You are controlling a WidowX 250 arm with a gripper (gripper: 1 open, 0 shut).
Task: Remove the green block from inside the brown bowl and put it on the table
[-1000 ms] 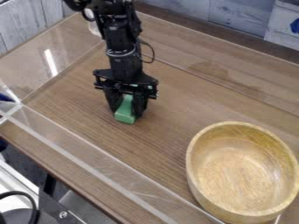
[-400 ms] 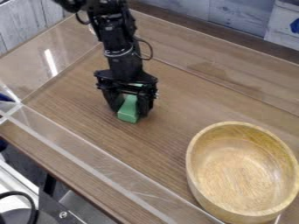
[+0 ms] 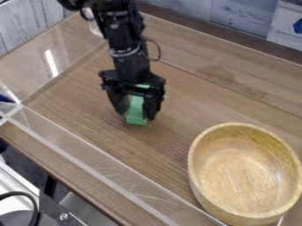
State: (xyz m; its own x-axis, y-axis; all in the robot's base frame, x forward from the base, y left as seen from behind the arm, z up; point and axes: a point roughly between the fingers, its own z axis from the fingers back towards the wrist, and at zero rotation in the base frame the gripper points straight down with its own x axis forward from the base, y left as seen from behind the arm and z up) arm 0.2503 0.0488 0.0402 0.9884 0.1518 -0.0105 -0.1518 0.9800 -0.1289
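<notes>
The gripper (image 3: 134, 104) has shifted slightly to the right since a second ago. The arm points straight down, jaws closed around the green block. The block (image 3: 138, 112) stands on the table (image 3: 224, 88) between the fingers, well apart from the bowl (image 3: 245, 173).

green block (image 3: 137, 112): bright green | brown bowl (image 3: 245, 172): light tan | table (image 3: 200, 79): brown wood-grain

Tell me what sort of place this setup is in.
Probably a robotics lab test bench. A wood-grain table is fenced by clear acrylic walls, a black robot arm's end effector hangs over a green block, and a lone brown bowl serves as a prop.
</notes>
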